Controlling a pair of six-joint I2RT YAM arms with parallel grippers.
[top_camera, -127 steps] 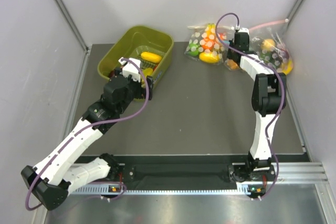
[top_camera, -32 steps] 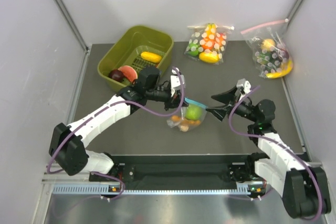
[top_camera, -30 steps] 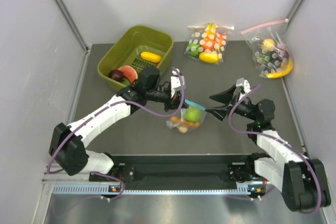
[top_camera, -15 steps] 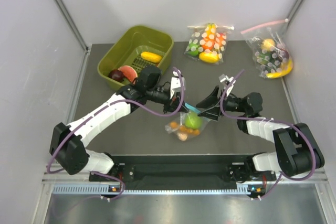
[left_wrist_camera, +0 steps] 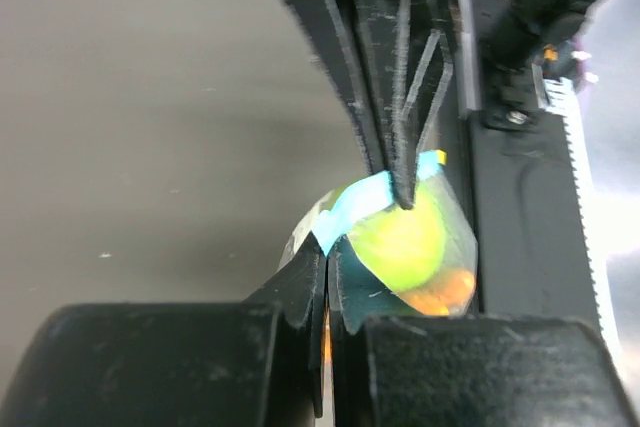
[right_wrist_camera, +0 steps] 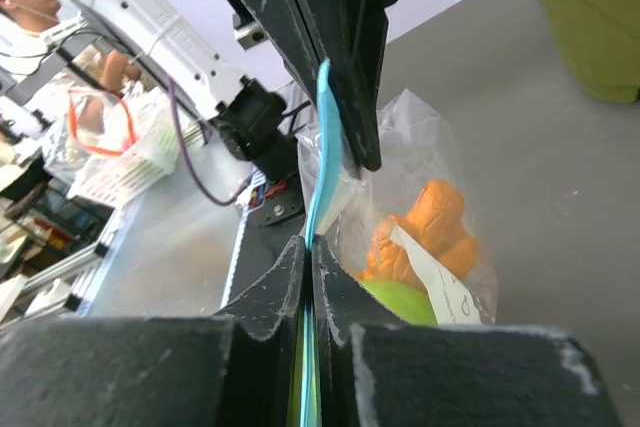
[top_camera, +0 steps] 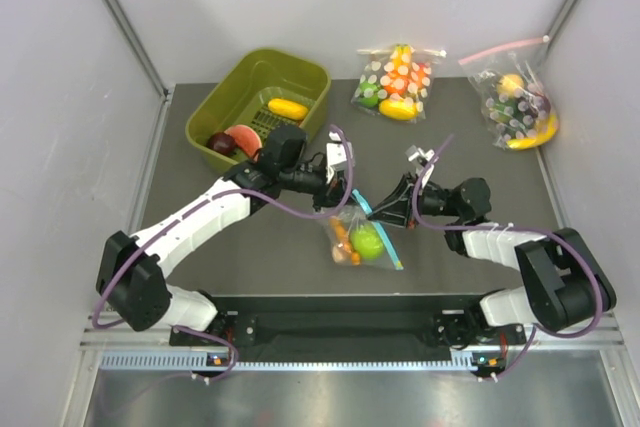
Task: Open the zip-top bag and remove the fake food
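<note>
Top external: 1 zip-top bag (top_camera: pixel 358 225), 1 green fruit (top_camera: pixel 367 242); left fingers (left_wrist_camera: pixel 300 289), right fingers (right_wrist_camera: pixel 275 299) clamp it.

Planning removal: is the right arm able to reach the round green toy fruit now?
Probably not: right end effector and left end effector pinch the small clear plastic bag's zip strip; fruit inside.

Olive bin (top_camera: pixel 240 75), dotted bag (top_camera: pixel 395 82), second dotted bag (top_camera: pixel 520 102)
</note>
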